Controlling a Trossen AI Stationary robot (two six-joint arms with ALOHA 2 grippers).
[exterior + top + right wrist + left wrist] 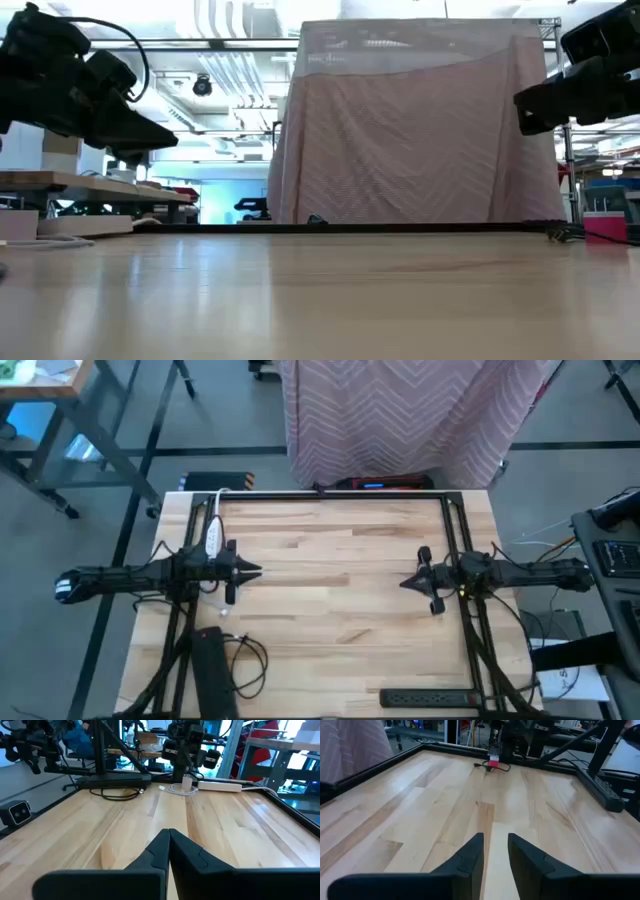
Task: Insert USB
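Note:
A white power strip [213,533] lies at the table's far left, under my left arm; it also shows in the right wrist view [220,784]. A coiled white cable [182,789] lies on the table beside it, with a small plug end [162,787]. My left gripper [255,571] hovers above the table's left part, slightly open and empty, as the left wrist view [495,851] shows. My right gripper [405,582] hovers above the right part, shut and empty, as the right wrist view [169,840] shows. The grippers point at each other.
A black power strip [430,698] lies along the near edge at the right. A black box [210,660] with a looped black cable [250,665] sits at the near left. A black frame [330,495] borders the table. A pink cloth-covered stand [400,420] is behind the far edge.

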